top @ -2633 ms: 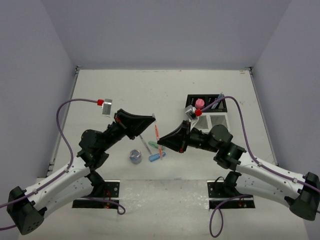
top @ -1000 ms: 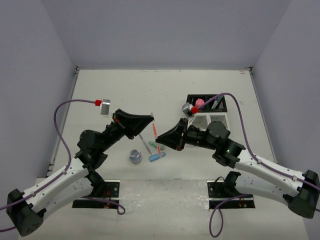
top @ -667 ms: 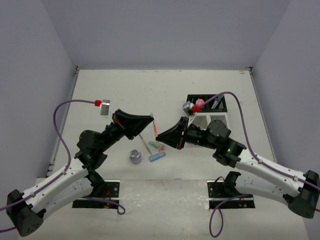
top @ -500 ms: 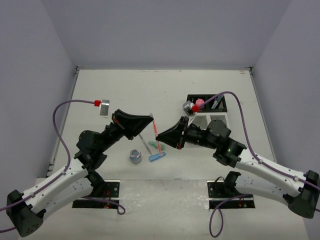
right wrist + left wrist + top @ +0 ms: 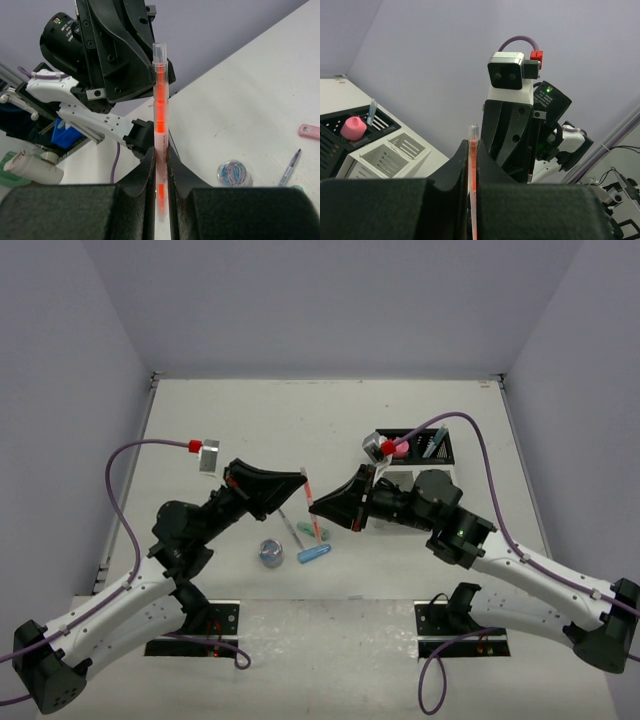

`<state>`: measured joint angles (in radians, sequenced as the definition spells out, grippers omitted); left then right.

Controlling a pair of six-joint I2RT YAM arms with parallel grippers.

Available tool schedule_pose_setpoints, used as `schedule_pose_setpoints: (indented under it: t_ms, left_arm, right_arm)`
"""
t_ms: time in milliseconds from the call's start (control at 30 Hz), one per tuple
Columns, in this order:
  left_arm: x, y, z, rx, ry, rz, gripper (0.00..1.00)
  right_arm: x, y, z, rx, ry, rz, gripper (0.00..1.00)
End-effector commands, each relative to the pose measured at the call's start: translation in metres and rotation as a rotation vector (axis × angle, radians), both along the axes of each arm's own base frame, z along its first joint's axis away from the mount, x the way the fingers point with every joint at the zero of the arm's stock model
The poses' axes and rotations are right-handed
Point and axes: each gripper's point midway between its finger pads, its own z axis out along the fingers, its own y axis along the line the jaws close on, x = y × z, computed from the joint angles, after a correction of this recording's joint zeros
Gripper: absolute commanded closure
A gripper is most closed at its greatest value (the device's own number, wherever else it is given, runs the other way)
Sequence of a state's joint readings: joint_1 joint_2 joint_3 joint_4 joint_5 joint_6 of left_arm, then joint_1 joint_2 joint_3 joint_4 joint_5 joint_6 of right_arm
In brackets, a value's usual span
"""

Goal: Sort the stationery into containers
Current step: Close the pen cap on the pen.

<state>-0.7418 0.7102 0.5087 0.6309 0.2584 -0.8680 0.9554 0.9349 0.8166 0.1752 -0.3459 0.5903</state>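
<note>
Over a white table point(image 5: 330, 410) inside lilac walls point(image 5: 300, 300): clamps an orange pen point(image 5: 160, 100) in the left gripper point(image 5: 472, 150), pinches the same pen in the right gripper point(image 5: 160, 154).

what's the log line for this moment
phase: likely handover | left claw: shut on orange pen | right claw: shut on orange pen | unsorted on table: tub of paper clips, blue capsule
</note>
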Motion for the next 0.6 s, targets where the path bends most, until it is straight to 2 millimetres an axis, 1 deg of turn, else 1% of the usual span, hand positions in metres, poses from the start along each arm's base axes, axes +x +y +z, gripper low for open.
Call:
schedule_pose_setpoints:
  t_ms: [0, 33, 67, 133, 200, 267, 300, 333, 367, 467, 567]
  left_arm:
    - [0.005, -0.005, -0.009, 0.078, -0.016, 0.011, 1.0]
    - [0.006, -0.006, -0.011, 0.094, -0.015, 0.008, 1.0]
    - [0.006, -0.007, -0.011, 0.097, -0.014, 0.009, 1.0]
    - [0.008, -0.006, -0.016, 0.122, -0.007, 0.022, 1.0]
    - [0.011, -0.005, -0.019, 0.131, 0.005, 0.037, 1.0]
    - [0.013, -0.005, -0.023, 0.144, 0.024, 0.045, 1.0]
    - [0.015, -0.005, -0.024, 0.153, 0.032, 0.049, 0.98]
    - [0.016, -0.005, -0.025, 0.161, 0.039, 0.056, 0.94]
    - [0.019, -0.004, -0.024, 0.166, 0.042, 0.074, 0.86]
    - [0.02, -0.001, -0.022, 0.18, 0.048, 0.093, 0.72]
    - [0.02, 0.0, -0.016, 0.176, 0.034, 0.098, 0.75]
  right_arm:
    - [0.008, -0.001, 0.052, 0.081, -0.099, -0.045, 1.0]
    - [0.013, -0.003, 0.053, 0.069, -0.11, -0.071, 1.0]
    - [0.013, -0.004, 0.058, 0.072, -0.114, -0.076, 1.0]
    - [0.023, -0.009, 0.07, 0.086, -0.133, -0.143, 1.0]
    - [0.024, -0.008, 0.08, 0.1, -0.148, -0.144, 1.0]
    - [0.028, -0.002, 0.074, 0.07, -0.15, -0.139, 1.0]
    - [0.028, 0.001, 0.071, 0.056, -0.159, -0.126, 1.0]
    - [0.028, 0.005, 0.068, 0.041, -0.165, -0.11, 1.0]
    - [0.027, 0.007, 0.063, 0.028, -0.164, -0.095, 1.0]
    - [0.027, 0.013, 0.048, -0.008, -0.159, -0.074, 1.0]
    - [0.029, 0.014, 0.043, -0.021, -0.152, -0.079, 1.0]
